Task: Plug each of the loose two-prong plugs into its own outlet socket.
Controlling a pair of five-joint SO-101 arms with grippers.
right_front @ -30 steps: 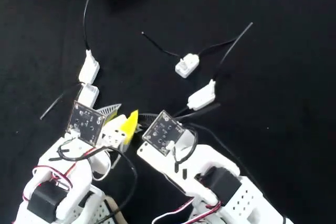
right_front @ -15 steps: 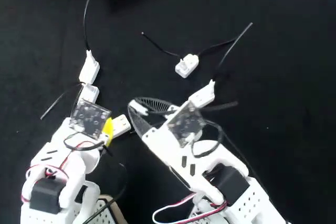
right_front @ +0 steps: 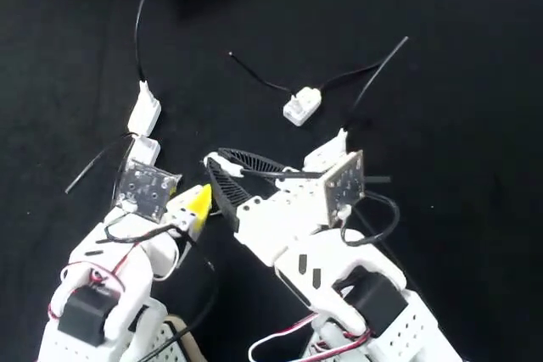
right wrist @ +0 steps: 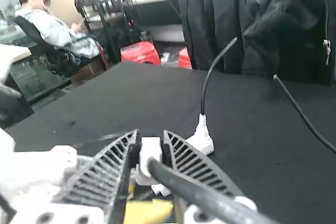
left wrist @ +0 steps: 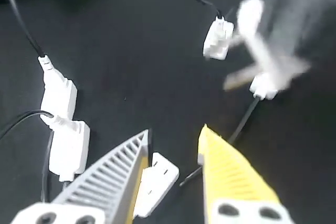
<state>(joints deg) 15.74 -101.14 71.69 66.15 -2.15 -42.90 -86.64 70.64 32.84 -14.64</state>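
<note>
My right gripper has dark ribbed fingers and is shut on a white two-prong plug. The plug's black cord trails back across the arm. It hangs just past my left gripper, which has one grey and one yellow finger. In the left wrist view my left gripper stands open. A white outlet socket with two slots lies on the table below, partly hidden by the grey finger, with a gap to the yellow one.
A plug and socket sit joined at the left. Another white corded connector lies mid-table. A third lies partly behind the right arm. Thin black cords run toward the far edge of the black cloth.
The right arm has risen and turned, carrying its plug farther away, above the left gripper's tips. The left arm shifted slightly, with the socket still on the table below it.
</note>
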